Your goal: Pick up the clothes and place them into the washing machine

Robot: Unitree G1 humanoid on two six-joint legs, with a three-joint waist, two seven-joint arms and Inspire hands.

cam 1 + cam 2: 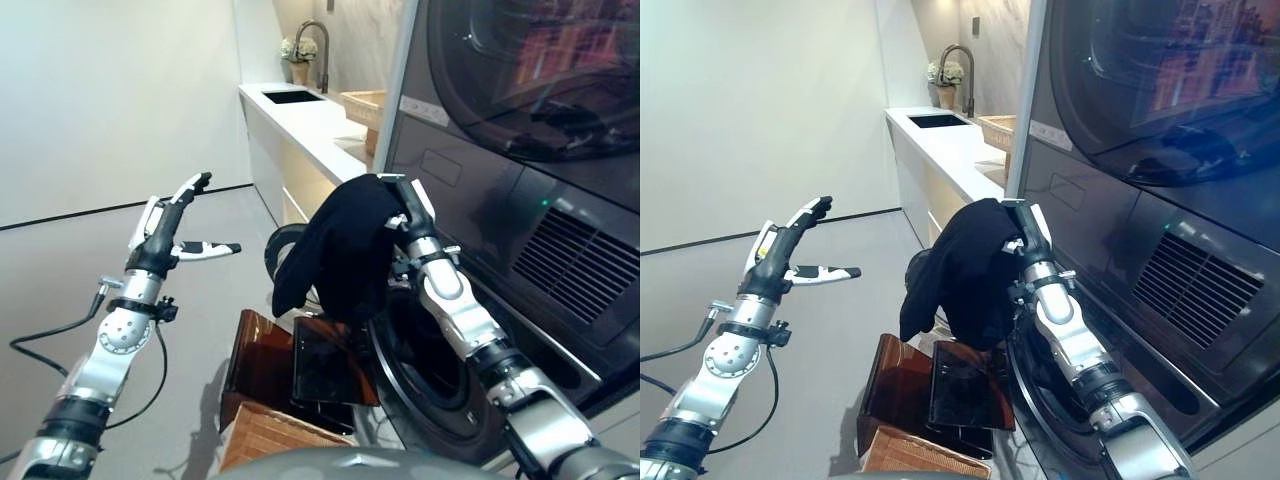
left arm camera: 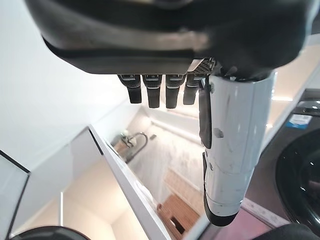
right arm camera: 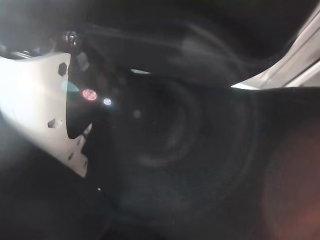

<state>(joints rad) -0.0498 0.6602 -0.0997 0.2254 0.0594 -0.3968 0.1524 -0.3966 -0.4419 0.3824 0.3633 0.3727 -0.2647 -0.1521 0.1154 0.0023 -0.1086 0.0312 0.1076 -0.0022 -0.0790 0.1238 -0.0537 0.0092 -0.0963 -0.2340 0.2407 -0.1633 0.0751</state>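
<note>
While the right hand (image 1: 412,208) holds the black garment (image 1: 340,250) raised above the washer's open port (image 1: 425,375) — fingers partly hidden in cloth, grip unclear — its hanging tail could snag the door (image 1: 325,360). Left hand (image 1: 170,230) is open, empty.

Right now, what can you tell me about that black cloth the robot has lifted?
The black cloth is a soft, plain dark garment, crumpled and draped over the right hand, which holds it up in the air. Only part of the fingers is hidden under it. One fold hangs lower on the left side. It hangs in front of the washing machine, above the open round door and a brown basket on the floor. Nothing else touches it.
</note>
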